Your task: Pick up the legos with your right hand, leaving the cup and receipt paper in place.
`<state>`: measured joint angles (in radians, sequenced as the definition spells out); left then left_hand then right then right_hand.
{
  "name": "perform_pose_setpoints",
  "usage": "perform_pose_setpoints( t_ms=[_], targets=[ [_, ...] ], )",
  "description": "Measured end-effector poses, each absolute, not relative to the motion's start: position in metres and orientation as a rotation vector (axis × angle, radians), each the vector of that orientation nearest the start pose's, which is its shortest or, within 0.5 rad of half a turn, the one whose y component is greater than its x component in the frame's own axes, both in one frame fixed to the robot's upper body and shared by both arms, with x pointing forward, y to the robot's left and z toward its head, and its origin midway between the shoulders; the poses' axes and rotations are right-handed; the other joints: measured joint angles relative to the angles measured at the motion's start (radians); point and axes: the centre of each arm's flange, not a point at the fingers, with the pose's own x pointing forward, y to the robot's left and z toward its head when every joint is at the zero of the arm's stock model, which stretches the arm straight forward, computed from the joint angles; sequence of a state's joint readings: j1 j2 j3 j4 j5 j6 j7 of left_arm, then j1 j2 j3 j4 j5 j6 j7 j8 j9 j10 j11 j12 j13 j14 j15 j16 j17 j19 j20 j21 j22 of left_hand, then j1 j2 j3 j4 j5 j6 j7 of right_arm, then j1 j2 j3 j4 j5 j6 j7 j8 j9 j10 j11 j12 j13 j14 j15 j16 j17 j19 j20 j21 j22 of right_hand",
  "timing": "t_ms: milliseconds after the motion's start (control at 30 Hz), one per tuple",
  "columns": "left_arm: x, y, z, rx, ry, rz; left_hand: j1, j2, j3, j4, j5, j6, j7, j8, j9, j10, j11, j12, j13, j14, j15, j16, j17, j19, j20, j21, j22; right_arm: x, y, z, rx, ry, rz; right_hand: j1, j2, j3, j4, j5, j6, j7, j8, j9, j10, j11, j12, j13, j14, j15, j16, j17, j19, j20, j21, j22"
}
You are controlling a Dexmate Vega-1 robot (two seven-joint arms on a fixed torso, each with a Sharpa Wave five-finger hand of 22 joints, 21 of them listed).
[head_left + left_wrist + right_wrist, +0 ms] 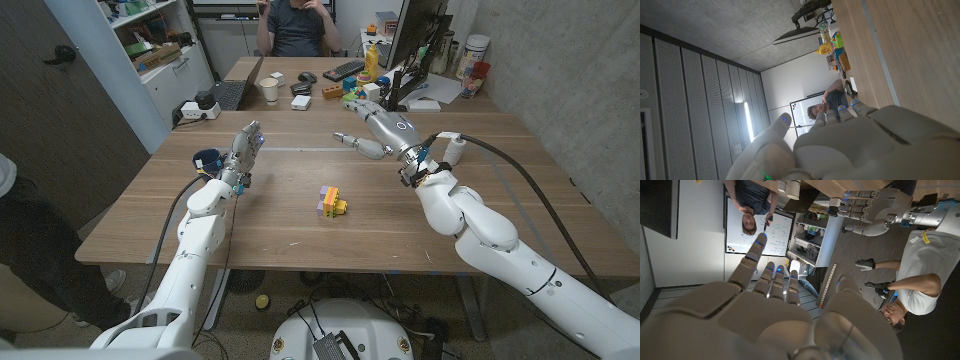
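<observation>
The legos (332,201) lay untouched mid-desk (300,230); the right hand (375,132), released and spread, hovered beyond them, probably poised to descend; the left hand (243,150) waited empty.

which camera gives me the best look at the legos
The head view. The legos sit in the open on the table between the two hands, unblocked. The left wrist view looks along its own hand at a strip of table and the room; the right wrist view looks past its own hand toward the room. I can't make out the legos in either.
</observation>
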<state>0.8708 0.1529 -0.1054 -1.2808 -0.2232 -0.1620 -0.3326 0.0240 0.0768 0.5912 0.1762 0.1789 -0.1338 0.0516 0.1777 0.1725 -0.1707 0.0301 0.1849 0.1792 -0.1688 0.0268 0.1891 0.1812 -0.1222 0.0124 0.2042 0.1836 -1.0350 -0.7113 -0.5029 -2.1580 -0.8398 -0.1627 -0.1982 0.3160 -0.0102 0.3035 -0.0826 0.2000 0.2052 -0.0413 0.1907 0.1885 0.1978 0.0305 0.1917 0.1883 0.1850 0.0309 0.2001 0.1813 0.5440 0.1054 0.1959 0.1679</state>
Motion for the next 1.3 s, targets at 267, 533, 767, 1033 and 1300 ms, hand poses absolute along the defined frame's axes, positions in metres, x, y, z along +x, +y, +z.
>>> perform_pose_setpoints(
  t_ms=[267, 533, 767, 1033, 1300],
  targets=[
    [0.655, 0.312, -0.024, -0.022, -0.604, -0.191, 0.000, 0.000, 0.000, 0.000, 0.000, 0.000, 0.000, 0.000, 0.000, 0.000, 0.000, 0.000, 0.000, 0.000, 0.000, 0.000, 0.000, 0.000, 0.000, 0.000, 0.000, 0.471, -0.122, 0.030, -1.371, -1.092, -0.109, 0.000, -0.011, -0.011, -0.005, 0.004, -0.016, -0.016, -0.006, 0.000, -0.005, -0.005, 0.000, 0.000, 0.008, -0.003, 0.000, 0.000, 0.011, 0.011, 0.001, 0.000],
    [0.655, 0.312, -0.024, -0.017, -0.600, -0.189, 0.000, 0.000, -0.003, -0.003, 0.000, 0.000, 0.000, 0.000, 0.002, 0.000, 0.000, 0.000, 0.000, 0.000, 0.000, 0.000, 0.000, 0.000, 0.000, 0.000, 0.000, 0.478, -0.112, 0.026, -1.406, -1.070, -0.055, -0.005, -0.016, -0.020, -0.005, 0.008, -0.016, -0.016, -0.006, 0.000, -0.007, -0.007, 0.000, 0.000, 0.012, 0.001, 0.000, 0.000, 0.016, 0.016, 0.001, 0.000],
    [0.655, 0.312, -0.024, -0.008, -0.594, -0.184, 0.000, 0.000, -0.006, 0.001, 0.000, 0.000, 0.000, 0.000, 0.002, 0.000, 0.000, 0.000, 0.000, 0.000, 0.000, 0.000, 0.001, -0.002, 0.002, 0.000, 0.000, 0.483, -0.104, 0.023, -1.428, -1.055, -0.016, 0.001, -0.022, -0.020, -0.005, 0.008, -0.025, -0.018, -0.006, 0.000, -0.009, -0.009, 0.000, 0.000, 0.019, -0.003, 0.000, 0.000, 0.020, 0.012, 0.001, 0.000],
    [0.654, 0.313, -0.024, -0.001, -0.587, -0.178, 0.000, 0.000, -0.007, 0.002, 0.000, 0.000, 0.000, 0.000, 0.002, 0.002, 0.006, 0.000, 0.000, 0.000, 0.000, 0.000, 0.003, -0.005, 0.005, 0.000, 0.000, 0.490, -0.097, 0.017, -1.466, -0.995, 0.050, 0.006, -0.027, -0.023, -0.008, 0.008, -0.030, -0.023, -0.006, 0.000, -0.013, -0.013, 0.000, 0.000, 0.019, -0.003, 0.000, 0.000, 0.031, 0.012, 0.001, 0.000],
    [0.654, 0.313, -0.024, 0.004, -0.584, -0.178, 0.000, 0.000, -0.008, 0.003, 0.000, 0.000, 0.000, 0.000, 0.002, 0.002, 0.006, 0.000, 0.004, 0.000, 0.000, 0.000, 0.003, -0.005, 0.005, 0.000, 0.004, 0.495, -0.093, 0.011, -1.511, -0.931, 0.091, 0.013, -0.033, -0.023, -0.016, 0.015, -0.039, -0.021, -0.006, 0.000, -0.020, -0.009, 0.000, 0.000, 0.019, -0.003, 0.000, 0.000, 0.034, 0.009, 0.001, 0.000]
  ],
)
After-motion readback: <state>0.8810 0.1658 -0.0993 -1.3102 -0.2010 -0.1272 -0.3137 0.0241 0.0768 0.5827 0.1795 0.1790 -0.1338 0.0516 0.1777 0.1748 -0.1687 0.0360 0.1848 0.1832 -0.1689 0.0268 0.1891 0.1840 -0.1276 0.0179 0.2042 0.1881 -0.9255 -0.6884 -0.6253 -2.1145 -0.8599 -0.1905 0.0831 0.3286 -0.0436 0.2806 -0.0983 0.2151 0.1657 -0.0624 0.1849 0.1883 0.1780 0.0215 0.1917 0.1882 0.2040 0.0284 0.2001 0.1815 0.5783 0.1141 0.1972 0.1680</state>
